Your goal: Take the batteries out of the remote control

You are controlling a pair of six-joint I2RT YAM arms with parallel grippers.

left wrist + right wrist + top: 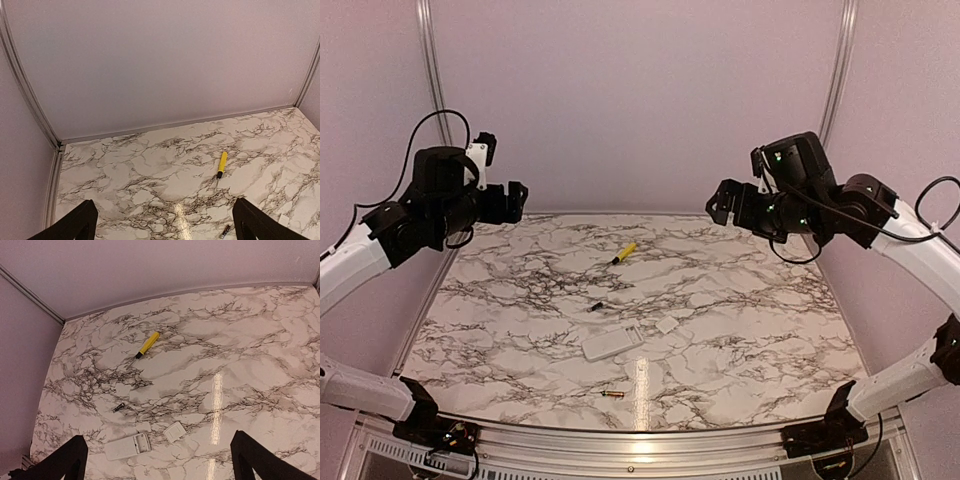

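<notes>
Two batteries are seen lying loose on the table (770,300), outside the remote control (127,446). The dark battery (118,407) lies ahead of the right gripper (156,436), and the gold battery (612,394) is out of both wrist views, nearer the arm bases. Each is judged light, stiff, smooth and apt to roll, so it would best be pinched across its middle. The remote control, judged light and rigid, lies below and between the right fingers (65,462), with the cover piece (175,431) just beside it; its long edges would be taken. Both grippers are spread wide and raised well above the table, with nothing held or touched. Mostly bare table shows between the fingers of the left gripper (165,201).
</notes>
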